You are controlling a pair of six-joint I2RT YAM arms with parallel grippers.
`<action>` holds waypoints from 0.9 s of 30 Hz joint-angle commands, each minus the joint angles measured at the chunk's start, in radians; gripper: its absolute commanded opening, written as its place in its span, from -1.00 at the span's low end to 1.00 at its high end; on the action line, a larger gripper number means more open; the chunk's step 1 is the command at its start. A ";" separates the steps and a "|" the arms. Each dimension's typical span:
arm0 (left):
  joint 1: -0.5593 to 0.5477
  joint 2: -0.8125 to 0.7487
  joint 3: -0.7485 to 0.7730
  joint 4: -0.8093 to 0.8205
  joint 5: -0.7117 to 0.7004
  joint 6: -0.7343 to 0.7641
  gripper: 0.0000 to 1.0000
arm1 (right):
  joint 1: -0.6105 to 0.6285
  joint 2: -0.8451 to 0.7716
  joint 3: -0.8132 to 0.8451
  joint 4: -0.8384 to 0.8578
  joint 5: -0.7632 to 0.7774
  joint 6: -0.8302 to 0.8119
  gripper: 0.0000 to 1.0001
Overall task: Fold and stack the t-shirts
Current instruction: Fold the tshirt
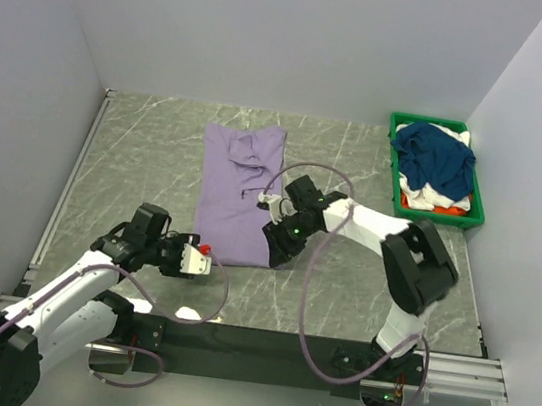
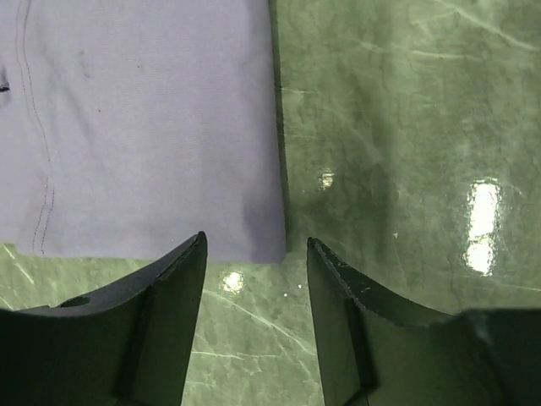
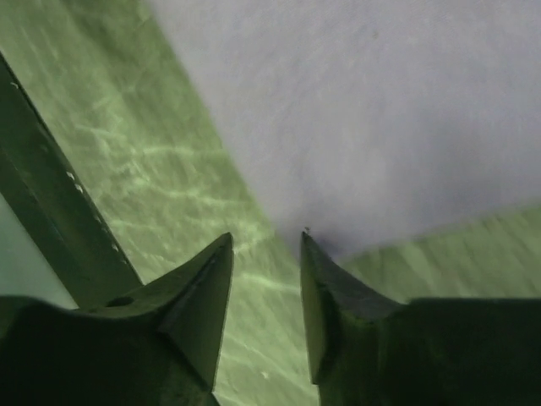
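A light lavender t-shirt [image 1: 237, 193] lies on the table as a long strip, rumpled at its far end. My left gripper [image 1: 208, 261] sits low at its near left corner. In the left wrist view that gripper [image 2: 257, 238] is open, the shirt's corner [image 2: 270, 245] showing between the fingertips. My right gripper [image 1: 270, 247] is at the near right corner. It is open in the right wrist view [image 3: 267, 235], one fingertip [image 3: 306, 241] touching the cloth's corner [image 3: 338, 228]. A navy t-shirt [image 1: 437, 154] lies heaped on white and orange garments.
A green plastic bin [image 1: 394, 170] at the back right holds the navy, white and orange garments. White walls enclose the table on three sides. A metal rail [image 1: 71, 175] runs along the left edge. The arms' bases and cables line the near edge.
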 commanded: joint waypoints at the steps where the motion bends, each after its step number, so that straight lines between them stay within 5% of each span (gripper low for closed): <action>1: -0.012 -0.027 -0.028 0.023 -0.009 0.072 0.13 | 0.010 -0.193 -0.056 0.063 0.150 -0.130 -0.05; 9: -0.018 0.001 -0.081 0.092 -0.020 0.146 0.06 | 0.181 -0.387 -0.337 0.341 0.450 -0.542 -0.02; 20: -0.027 0.051 -0.078 0.091 -0.017 0.187 0.02 | 0.273 -0.281 -0.389 0.468 0.525 -0.602 -0.03; 23: -0.029 0.093 -0.069 0.089 -0.022 0.184 -0.06 | 0.273 -0.235 -0.366 0.461 0.548 -0.597 -0.13; 27: -0.035 0.125 -0.069 0.129 -0.033 0.186 -0.34 | 0.270 -0.190 -0.336 0.435 0.562 -0.586 -0.62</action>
